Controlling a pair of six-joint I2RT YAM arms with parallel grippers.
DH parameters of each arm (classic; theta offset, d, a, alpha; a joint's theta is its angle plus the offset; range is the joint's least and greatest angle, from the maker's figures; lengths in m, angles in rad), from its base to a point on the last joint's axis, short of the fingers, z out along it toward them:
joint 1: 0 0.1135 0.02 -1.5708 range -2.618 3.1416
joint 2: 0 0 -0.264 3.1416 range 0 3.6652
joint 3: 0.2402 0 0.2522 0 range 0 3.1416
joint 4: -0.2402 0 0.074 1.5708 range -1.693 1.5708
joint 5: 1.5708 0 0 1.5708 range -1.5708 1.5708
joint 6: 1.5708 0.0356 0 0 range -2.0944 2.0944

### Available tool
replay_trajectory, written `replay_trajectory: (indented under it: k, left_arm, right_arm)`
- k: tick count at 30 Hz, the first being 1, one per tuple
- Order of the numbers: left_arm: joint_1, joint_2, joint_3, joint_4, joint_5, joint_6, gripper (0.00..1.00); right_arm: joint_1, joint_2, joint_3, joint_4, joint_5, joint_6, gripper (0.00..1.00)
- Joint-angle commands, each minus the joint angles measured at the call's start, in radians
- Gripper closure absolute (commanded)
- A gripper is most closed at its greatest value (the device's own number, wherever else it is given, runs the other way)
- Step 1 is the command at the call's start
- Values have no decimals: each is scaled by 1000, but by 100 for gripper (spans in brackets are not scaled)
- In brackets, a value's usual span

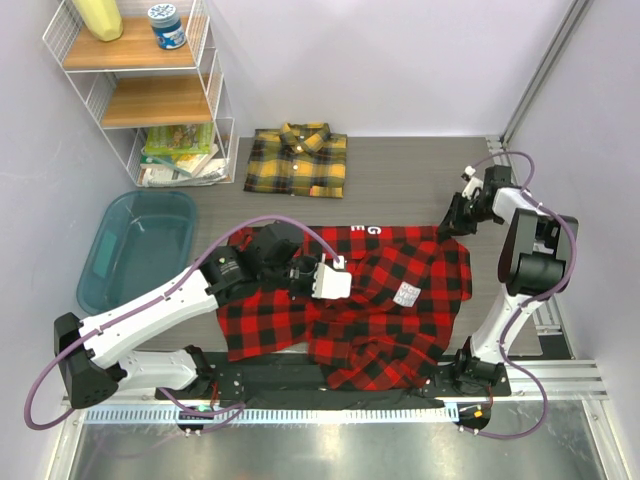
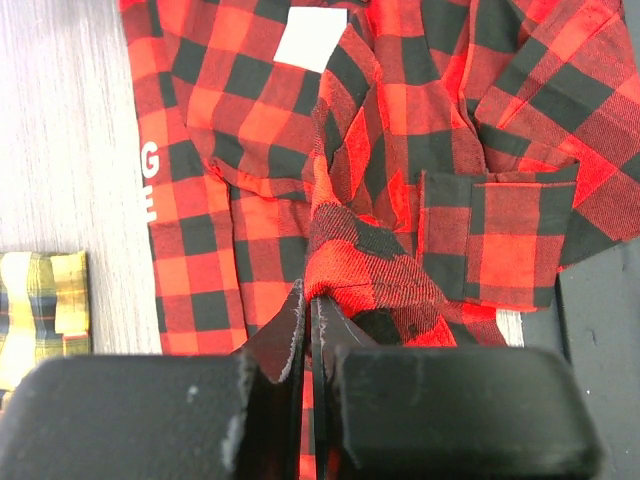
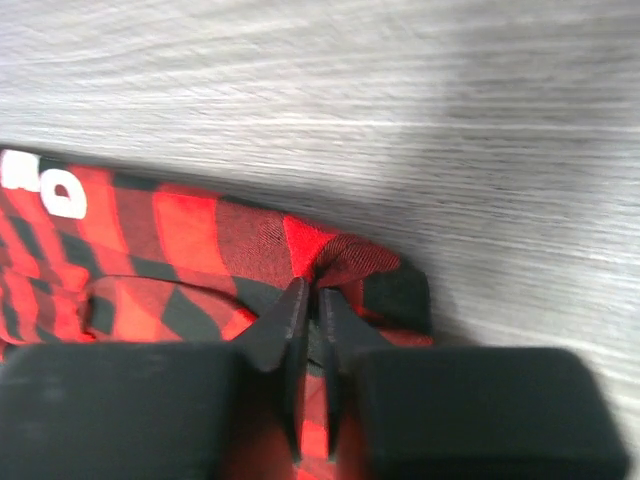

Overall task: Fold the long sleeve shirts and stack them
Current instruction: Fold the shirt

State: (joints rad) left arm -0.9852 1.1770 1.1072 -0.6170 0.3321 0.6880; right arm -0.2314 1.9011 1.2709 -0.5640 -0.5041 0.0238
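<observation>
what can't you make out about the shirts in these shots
- Top view: the white lettering on the red shirt shows only two letters; any others are out of sight.
- Left wrist view: the yellow shirt is cut off by the left edge.
- Right wrist view: blurred, and the lettering is cut off by the left edge.

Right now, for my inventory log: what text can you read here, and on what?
"G", "E": white block letters on the red-and-black shirt.
White patch on that shirt: too small to read.
Jar label, on the shelf rack: too small.
Packets on its lowest tier: blurred.
</observation>
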Motion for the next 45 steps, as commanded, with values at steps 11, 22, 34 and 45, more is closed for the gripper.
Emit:
replay_trajectory:
  k: [11, 22, 34, 45]
  left_arm:
    - [121, -7, -23, 85, -2, -175, 100]
    - [486, 164, 31, 121, 97, -332, 100]
    - [750, 364, 2, 138, 150, -364, 100]
    - [833, 464, -6, 140, 58, -361, 82]
  right_arm:
    - [3, -109, 196, -228, 44, -275, 53]
    - [216, 2, 104, -237, -18, -329, 63]
    - [219, 44, 105, -186, 114, -357, 65]
    - [221, -45, 194, -290, 108, -381, 57]
